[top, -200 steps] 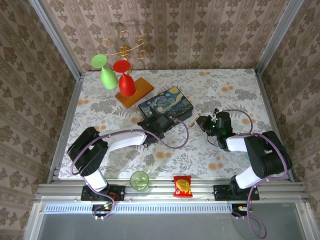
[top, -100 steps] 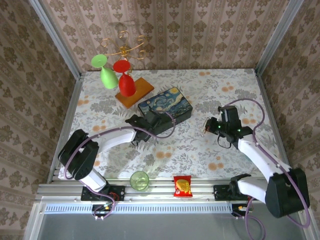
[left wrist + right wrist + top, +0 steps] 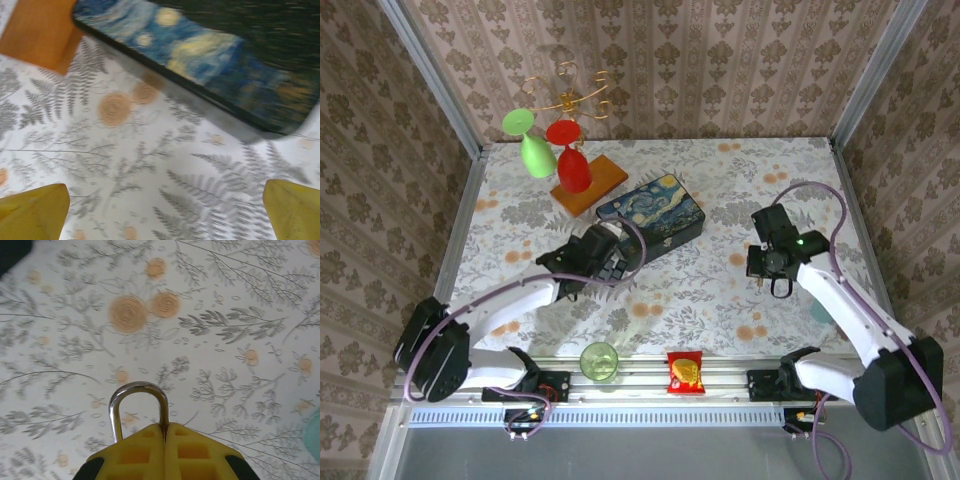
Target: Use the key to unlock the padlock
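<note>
**A:** The right gripper is pinching the small padlock. Its yellow fingers are pressing together, and the silver U-shaped shackle is poking up past them. The lock's body is hidden, and it is hanging over the fern-patterned tablecloth.

**B:** And the left gripper?

**A:** It is hanging spread wide, with nothing between its fingers, just beside the painted blue box.

**B:** The key?

**A:** Too small to pick out.

**B:** Then the lock is probably being carried away to be set down. The next move is likely lowering the lock to the table, then opening the right gripper to let it go.
</note>
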Motion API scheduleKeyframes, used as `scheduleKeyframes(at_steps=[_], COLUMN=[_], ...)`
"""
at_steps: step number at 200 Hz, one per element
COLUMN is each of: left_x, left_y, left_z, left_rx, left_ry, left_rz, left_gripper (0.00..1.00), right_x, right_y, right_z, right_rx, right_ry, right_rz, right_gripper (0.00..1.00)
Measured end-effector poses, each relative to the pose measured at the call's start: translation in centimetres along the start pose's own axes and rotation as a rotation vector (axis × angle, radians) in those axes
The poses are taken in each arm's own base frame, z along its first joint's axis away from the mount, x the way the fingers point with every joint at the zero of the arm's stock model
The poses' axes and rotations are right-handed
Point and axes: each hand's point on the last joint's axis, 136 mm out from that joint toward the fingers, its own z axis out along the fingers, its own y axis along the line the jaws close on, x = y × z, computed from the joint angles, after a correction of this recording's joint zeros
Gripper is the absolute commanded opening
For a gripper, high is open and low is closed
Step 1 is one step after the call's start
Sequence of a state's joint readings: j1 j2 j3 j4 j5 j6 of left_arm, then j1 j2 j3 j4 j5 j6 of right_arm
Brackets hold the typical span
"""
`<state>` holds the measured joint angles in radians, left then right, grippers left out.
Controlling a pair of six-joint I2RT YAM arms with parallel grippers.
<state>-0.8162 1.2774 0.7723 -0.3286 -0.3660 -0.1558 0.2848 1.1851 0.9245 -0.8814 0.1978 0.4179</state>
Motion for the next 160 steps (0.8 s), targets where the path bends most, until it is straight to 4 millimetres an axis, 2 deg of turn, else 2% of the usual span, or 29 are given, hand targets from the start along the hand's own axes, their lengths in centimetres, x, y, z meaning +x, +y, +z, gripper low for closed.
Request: scheduleKeyframes(at_steps=[19,32,73,106,142,160], left_x=[0.6,1.1,1.3,0.9,-0.6,-1.1], left_y=[-2.0,-2.6,-3.1,-2.1,0.4,0.9], left_z=[-0.1,0.4,4.0,5.5,5.6,5.4], left_rx=[0.047,0.053,-0.006,-0.046,-0.079,-0.084], left_ry=[-0.029,-0.034,-0.038,-0.05,-0.104,-0.122], left_rz=[-0.022,-0.042,-0.092,-0.136,-0.224,-0.24], left_gripper=[1.0,1.0,1.0,1.0,1.0,1.0], right_x=[0.5,0.9,1.6,2.8,3.2,3.3], right_y=[-0.2,-0.1,1.3,2.4,4.3,4.7], right_z=[1.7,2.7,5.5,7.9,8.6,9.1], right_rx=[0.063,0.084,0.111,0.129,0.096,0.094], right_ry=[0.058,0.092,0.144,0.198,0.194,0.202], right_rz=[-0.033,-0.05,-0.107,-0.151,-0.171,-0.168], right_gripper=[0.0,0.0,0.0,0.0,0.0,0.0])
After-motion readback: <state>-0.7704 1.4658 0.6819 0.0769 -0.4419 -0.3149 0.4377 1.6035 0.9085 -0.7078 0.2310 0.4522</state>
